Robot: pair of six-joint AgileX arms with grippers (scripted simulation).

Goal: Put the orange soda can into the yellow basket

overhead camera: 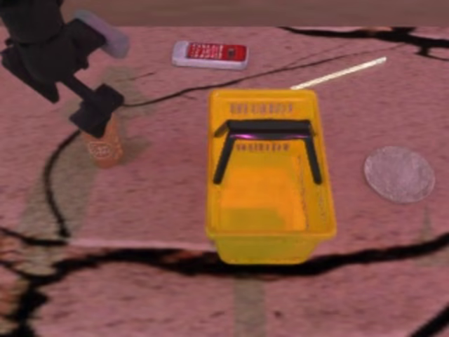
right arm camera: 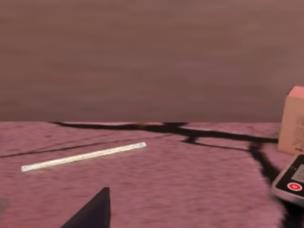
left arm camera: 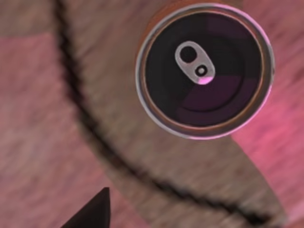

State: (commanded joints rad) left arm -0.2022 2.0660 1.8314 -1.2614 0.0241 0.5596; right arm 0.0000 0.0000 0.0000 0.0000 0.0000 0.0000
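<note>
The orange soda can (overhead camera: pixel 105 149) stands upright on the table at the left, a good way from the yellow basket (overhead camera: pixel 265 247). My left gripper (overhead camera: pixel 98 118) hangs just above the can and hides its top in the top view. In the left wrist view the can's dark, silver-rimmed top (left arm camera: pixel 204 71) shows from above, apart from the one dark fingertip (left arm camera: pixel 97 209) in sight; nothing is between the fingers. The basket sits mid-table with its black handle (overhead camera: pixel 266 130) folded across it, and its inside looks bare. My right arm is outside the top view; one fingertip (right arm camera: pixel 97 209) shows above the table.
A red and white handset (overhead camera: pixel 210 54) lies behind the basket, to its left. A thin white stick (overhead camera: pixel 340 72) lies at the back right. A grey round disc (overhead camera: pixel 398 174) sits right of the basket. A pale box (right arm camera: pixel 292 118) stands far to the right of the handset (right arm camera: pixel 292 180).
</note>
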